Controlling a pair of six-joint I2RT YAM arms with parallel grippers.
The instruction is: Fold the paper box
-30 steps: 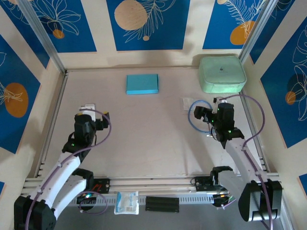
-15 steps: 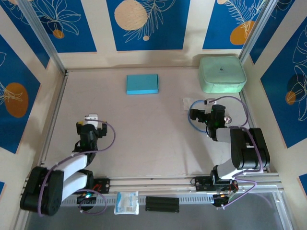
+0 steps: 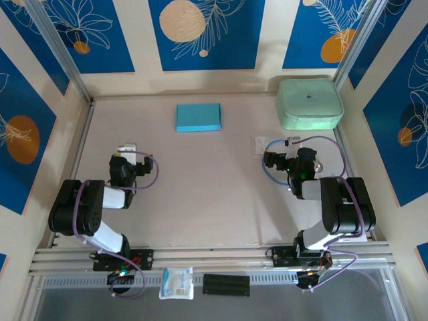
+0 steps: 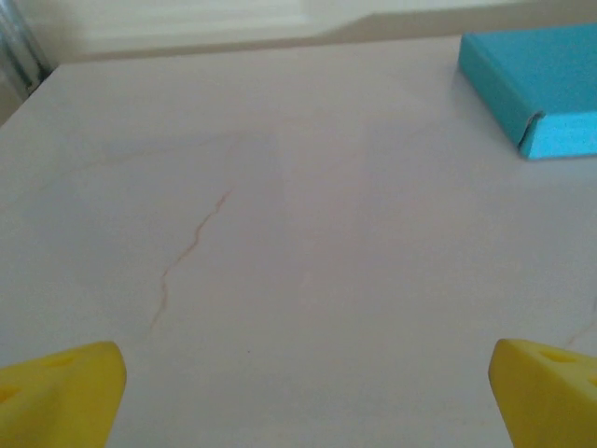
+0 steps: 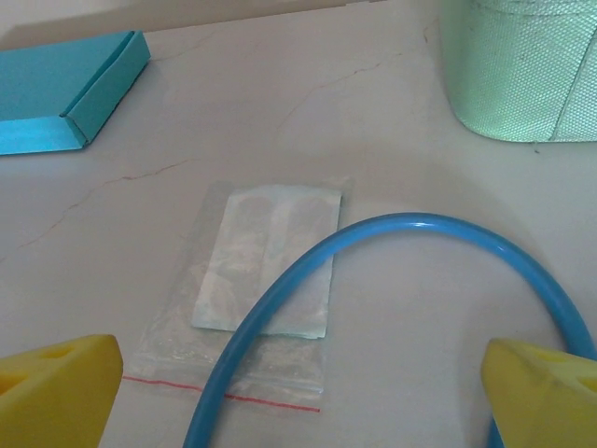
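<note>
**Both arms just lowered their grippers, paper box looks finished?**

Quick update from my remote seat. Over the last second both arms lower their grippers toward the table in the overhead frame. A moment ago they were held higher over the pale table (image 3: 214, 200); now the grippers are down and the wrists sit low, one at mid left and one at mid right.

The left gripper (image 4: 303, 401) is spread as wide as it goes. I only see its yellow tips in the bottom corners of its wrist view, with bare table between them. The right gripper (image 5: 308, 401) is just as wide and holds nothing. A clear plastic packet (image 5: 266, 280) lies on the table ahead of it, with a loop of blue tube (image 5: 420, 229) crossing over.

The light blue thin-card paper box (image 3: 198, 117) hasn't budged through any of this. It sits at upper centre of the overhead frame as a small shallow rectangle. It's well apart from both grippers and well left of the mint-green rounded case (image 3: 309, 103) in the upper right. From the wrist views its walls look upright and no flaps stick out.

My read is that the folding is done and the arms are parking. I can't see the far side, so I can't vouch for every flap.
</note>
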